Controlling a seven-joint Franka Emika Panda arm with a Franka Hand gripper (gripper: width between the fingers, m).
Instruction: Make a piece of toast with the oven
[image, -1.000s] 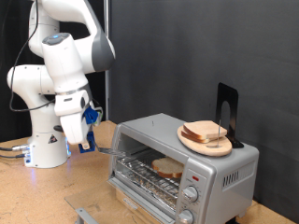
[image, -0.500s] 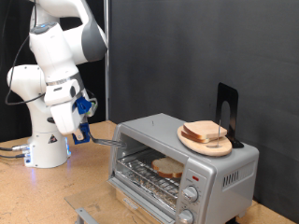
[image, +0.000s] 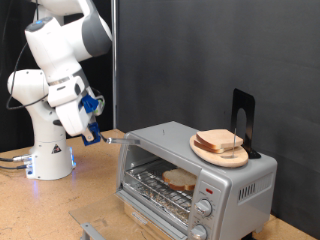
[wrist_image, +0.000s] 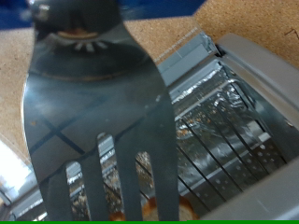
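The silver oven (image: 215, 185) stands at the exterior view's right with its door open. The piece of toast (image: 180, 180) lies on the wire rack (image: 160, 182) inside. My gripper (image: 90, 115) is up and to the left of the oven, shut on a metal fork (image: 118, 139) whose tines point at the oven's upper left corner. In the wrist view the fork (wrist_image: 98, 112) fills the picture, with the oven's foil-lined inside (wrist_image: 220, 131) behind it. The fingers themselves do not show there.
A round wooden plate (image: 205, 153) with a stack of bread slices (image: 220, 142) sits on top of the oven, next to a black upright stand (image: 242, 118). The oven's knobs (image: 205, 208) face front. The metal handle of the open oven door is above the wooden table (image: 40, 215).
My gripper has risen and tilted with the fork, which now points more level towards the oven's top left corner. The toast and the oven have not moved.
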